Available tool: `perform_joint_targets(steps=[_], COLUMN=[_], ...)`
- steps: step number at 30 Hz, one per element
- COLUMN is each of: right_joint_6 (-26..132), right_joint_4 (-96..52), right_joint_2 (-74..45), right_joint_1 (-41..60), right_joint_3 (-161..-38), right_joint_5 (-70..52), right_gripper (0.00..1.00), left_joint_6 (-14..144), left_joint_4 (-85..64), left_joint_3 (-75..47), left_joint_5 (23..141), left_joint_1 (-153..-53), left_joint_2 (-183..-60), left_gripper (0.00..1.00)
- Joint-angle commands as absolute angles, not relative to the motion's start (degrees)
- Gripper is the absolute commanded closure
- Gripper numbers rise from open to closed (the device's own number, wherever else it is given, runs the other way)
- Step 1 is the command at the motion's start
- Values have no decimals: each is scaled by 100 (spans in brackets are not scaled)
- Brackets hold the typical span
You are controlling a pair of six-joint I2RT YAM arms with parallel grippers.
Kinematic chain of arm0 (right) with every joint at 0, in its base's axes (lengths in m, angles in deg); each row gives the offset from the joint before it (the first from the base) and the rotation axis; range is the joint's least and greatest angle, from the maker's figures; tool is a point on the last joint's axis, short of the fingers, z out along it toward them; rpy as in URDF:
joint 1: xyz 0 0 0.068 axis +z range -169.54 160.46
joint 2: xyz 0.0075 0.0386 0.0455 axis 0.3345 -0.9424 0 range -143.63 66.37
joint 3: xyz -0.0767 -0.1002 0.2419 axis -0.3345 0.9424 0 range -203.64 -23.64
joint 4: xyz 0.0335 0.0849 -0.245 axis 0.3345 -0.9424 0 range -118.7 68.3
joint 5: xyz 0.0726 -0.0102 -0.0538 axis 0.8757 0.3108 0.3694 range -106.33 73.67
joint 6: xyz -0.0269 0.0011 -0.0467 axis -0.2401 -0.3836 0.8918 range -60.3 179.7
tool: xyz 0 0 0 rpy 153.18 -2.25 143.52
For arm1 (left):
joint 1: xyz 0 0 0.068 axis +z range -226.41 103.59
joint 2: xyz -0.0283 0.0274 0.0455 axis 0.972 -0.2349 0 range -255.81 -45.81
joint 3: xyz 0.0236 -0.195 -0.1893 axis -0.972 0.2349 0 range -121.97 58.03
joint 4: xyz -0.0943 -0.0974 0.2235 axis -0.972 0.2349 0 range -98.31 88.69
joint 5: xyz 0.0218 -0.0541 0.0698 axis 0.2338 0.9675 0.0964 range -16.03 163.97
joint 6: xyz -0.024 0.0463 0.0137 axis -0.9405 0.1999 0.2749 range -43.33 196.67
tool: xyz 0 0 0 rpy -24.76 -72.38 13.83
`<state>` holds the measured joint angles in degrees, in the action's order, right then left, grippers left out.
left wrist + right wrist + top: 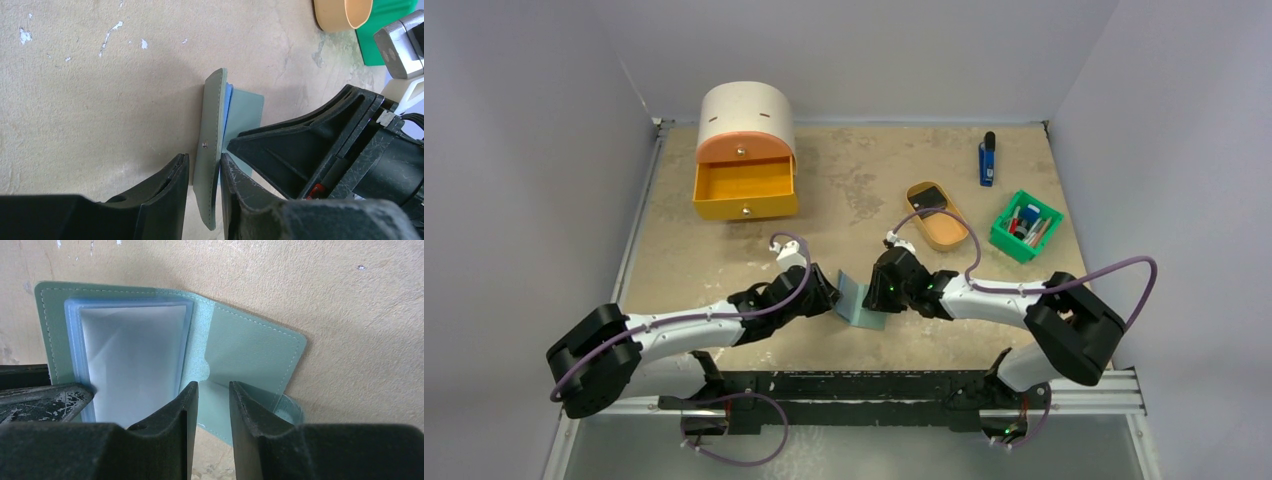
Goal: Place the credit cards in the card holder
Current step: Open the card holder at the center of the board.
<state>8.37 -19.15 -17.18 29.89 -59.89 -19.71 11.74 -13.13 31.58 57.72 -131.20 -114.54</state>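
Grey-green card holder (212, 110), L hand (204, 159) part-open astride it

The card holder (857, 300) is flanked closely by the left gripper (205, 162) and the right gripper (213, 387), which blocks side access. Behind it, bare table (854, 190) gives a wide lane between the drawer box (744, 190) at rear left and the tray (965, 232) and bin (1002, 238) at rear right.

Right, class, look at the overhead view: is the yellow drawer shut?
No, the drawer stands pulled out from the cabinet, its inside showing.
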Motion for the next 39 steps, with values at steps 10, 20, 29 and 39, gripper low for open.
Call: perform_joint_targets(steps=[10, 20, 29, 39], right_joint_6=[901, 878, 766, 697], right_joint_4=[-1985, -1951, -2109, -1976], right_joint_2=[-1673, -1588, -1081, -1259], right_joint_1=[2972, 2977, 2975, 2968], right_joint_3=[-5657, -5635, -5577, -5467], right_joint_5=[-2109, -2052, -2146, -2085], right_gripper=[65, 65, 60, 61], left_joint_6=[1154, 1156, 1145, 1194], left_joint_4=[-1775, -1885, -1959, -2382], left_joint_3=[3383, 3402, 3411, 3414], left_joint_5=[5856, 5941, 5937, 6334], left_joint_1=[-13060, -13063, -13061, -13049], left_joint_2=[-11103, -11312, -11065, -11374], left_gripper=[66, 85, 74, 78])
